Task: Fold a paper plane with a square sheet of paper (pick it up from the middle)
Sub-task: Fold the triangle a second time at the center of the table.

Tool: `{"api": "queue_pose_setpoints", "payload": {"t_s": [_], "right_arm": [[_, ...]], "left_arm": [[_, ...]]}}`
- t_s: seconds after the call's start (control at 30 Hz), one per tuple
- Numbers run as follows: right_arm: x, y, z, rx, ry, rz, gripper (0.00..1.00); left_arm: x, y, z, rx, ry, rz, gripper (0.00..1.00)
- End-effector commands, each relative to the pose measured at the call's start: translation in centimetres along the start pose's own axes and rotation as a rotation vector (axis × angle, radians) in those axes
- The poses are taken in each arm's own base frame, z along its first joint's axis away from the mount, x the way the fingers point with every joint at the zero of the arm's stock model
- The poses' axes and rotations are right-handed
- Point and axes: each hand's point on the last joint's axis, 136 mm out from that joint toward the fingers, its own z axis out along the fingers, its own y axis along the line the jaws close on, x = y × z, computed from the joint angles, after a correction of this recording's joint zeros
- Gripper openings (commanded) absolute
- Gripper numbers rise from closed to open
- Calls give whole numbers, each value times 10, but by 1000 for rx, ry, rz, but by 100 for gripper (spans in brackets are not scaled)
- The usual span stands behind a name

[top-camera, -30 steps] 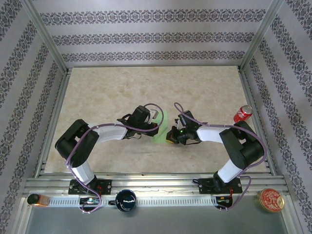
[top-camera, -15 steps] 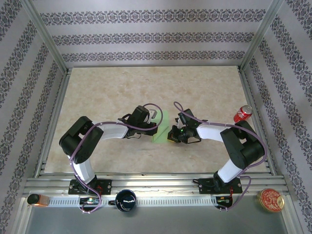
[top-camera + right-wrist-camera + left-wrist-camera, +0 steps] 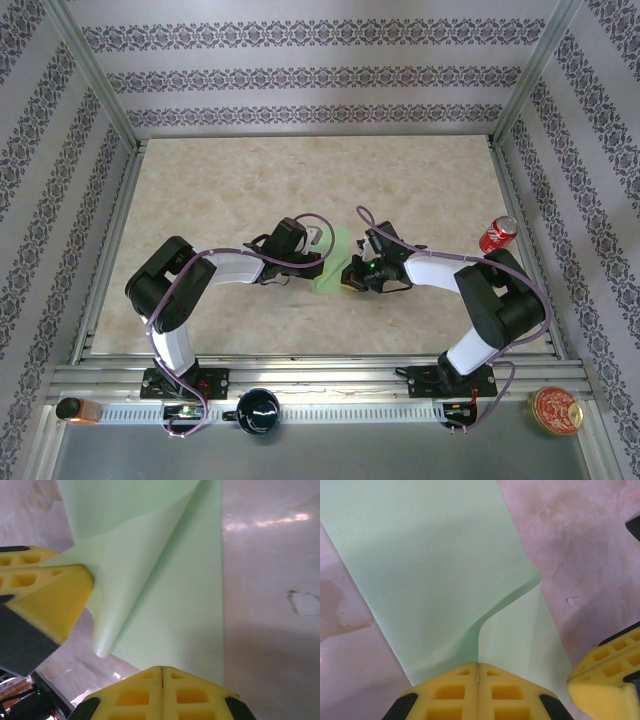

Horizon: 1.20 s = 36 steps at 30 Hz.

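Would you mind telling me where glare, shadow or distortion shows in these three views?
Top external: evenly lit, the frame posts splayed by wide-angle distortion. Left wrist: a soft shadow under the raised fold of the square sheet of paper. Right wrist: glare streaks the table at upper right.

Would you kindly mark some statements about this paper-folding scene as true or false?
1. The light-green square sheet of paper lies flat. False: one flap is lifted and curling.
2. The left gripper is shut on a paper corner. True.
3. The right gripper is wide open. False: its yellow fingers are shut together.
4. A red drink can sits near the marbled table's right edge. True.
5. A black mug rests on the paper. False: the black mug sits on the near metal rail.
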Motion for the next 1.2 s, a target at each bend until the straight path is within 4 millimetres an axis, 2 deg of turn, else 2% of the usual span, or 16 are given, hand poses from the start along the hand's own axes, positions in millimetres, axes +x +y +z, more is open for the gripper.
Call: {"api": "queue_pose_setpoints", "payload": {"t_s": [0.0, 0.2, 0.43, 0.5, 1.17], "right_arm": [[-1, 13, 5, -45, 11, -3, 0], [0, 11, 12, -32, 29, -4, 0], [15, -28, 18, 128, 103, -2, 0], [17, -34, 17, 147, 106, -8, 0], [14, -36, 14, 136, 118, 1, 0]], "left_arm": [[-4, 1, 1, 19, -12, -3, 0], [-4, 0, 1, 21, -10, -3, 0], [-9, 1, -1, 11, -23, -3, 0], [-12, 1, -2, 10, -30, -1, 0], [-15, 9, 5, -9, -11, 6, 0]]}}
